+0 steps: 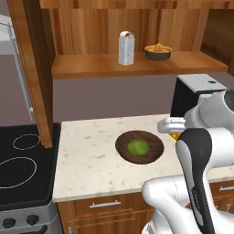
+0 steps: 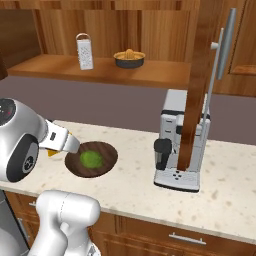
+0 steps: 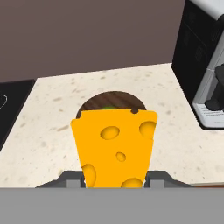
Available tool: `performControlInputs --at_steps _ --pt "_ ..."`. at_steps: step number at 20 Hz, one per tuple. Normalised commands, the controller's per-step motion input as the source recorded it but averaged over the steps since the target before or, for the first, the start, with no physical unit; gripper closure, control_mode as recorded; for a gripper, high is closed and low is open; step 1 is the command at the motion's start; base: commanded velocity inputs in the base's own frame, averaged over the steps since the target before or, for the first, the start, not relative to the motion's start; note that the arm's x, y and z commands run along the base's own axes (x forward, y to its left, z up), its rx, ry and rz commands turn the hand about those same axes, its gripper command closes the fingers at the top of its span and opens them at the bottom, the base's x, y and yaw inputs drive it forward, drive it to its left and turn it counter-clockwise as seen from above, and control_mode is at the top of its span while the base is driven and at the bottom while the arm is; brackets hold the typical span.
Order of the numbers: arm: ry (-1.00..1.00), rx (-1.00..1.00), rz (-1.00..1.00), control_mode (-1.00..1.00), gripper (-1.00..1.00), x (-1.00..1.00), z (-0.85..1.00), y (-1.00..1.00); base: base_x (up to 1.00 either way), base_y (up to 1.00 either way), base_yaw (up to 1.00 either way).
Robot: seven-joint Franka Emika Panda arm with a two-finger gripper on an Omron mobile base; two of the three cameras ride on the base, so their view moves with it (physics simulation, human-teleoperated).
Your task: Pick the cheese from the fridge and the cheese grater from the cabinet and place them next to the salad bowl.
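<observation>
Several holes dot the orange-yellow cheese (image 3: 114, 148) wedge.

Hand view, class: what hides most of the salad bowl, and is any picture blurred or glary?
Hand view: the cheese, held close in the gripper, covers most of the salad bowl. Left base view: evenly lit, no glare, and the cheese grater looks slightly soft. Right base view: no glare either.

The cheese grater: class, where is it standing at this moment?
The cheese grater stands upright on the wooden shelf of the open cabinet, above the counter, just left of a small dark bowl holding an orange item.
</observation>
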Motion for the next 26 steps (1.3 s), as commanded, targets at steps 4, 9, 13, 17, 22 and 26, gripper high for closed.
performControlInputs --at_steps 4,9,13,17,22,26 --pt "0.00 0.00 0.00 1.00 1.00 0.00 0.00 0.00 0.00 0.00 0.00" --pt "0.00 0.00 0.00 1.00 1.00 0.00 0.00 0.00 0.00 0.00 0.00" --pt "0.00 0.00 0.00 -1.00 1.00 0.00 0.00 0.00 0.00 0.00 0.00" --pt "0.00 0.00 0.00 -1.00 1.00 0.00 0.00 0.00 0.00 0.00 0.00" --pt "0.00 0.00 0.00 -1.00 1.00 0.00 0.00 0.00 0.00 0.00 0.00" --pt "-0.01 0.00 0.00 -1.00 1.00 -0.05 -0.01 0.00 0.00 0.00 0.00"
